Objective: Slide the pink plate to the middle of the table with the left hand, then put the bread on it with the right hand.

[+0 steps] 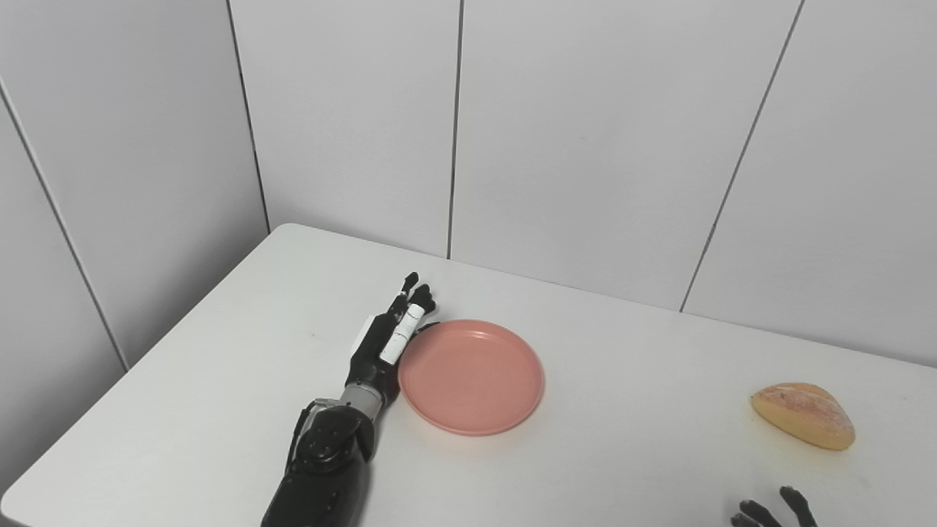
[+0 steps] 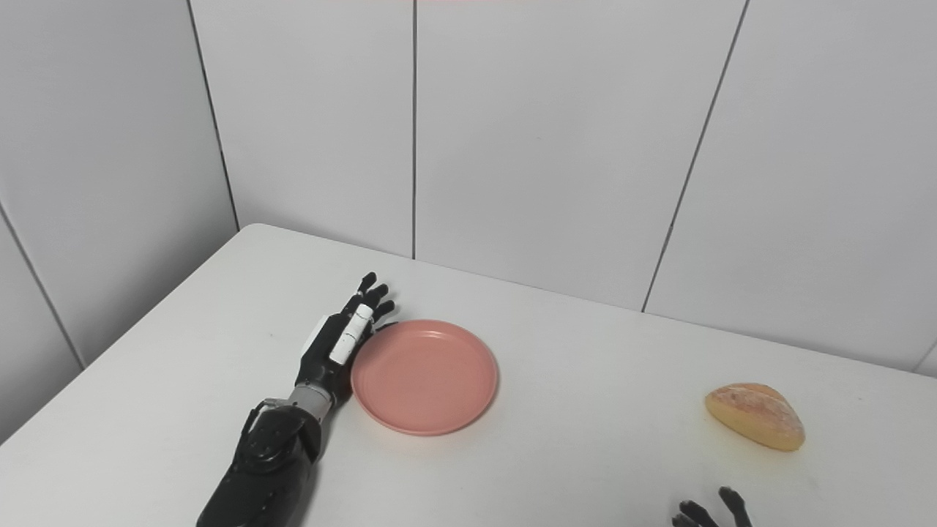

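Note:
A round pink plate (image 1: 472,377) lies flat on the white table (image 1: 622,410), left of its middle. My left hand (image 1: 388,337) rests against the plate's left rim, fingers stretched out and apart, holding nothing. A golden bread loaf (image 1: 805,415) sits on the table at the far right, well away from the plate. Only the dark fingertips of my right hand (image 1: 772,510) show at the bottom edge, below the bread and not touching it; they look spread.
Grey panelled walls (image 1: 585,146) run close behind the table and along its left side. The table's rounded far-left corner (image 1: 289,228) lies beyond my left hand.

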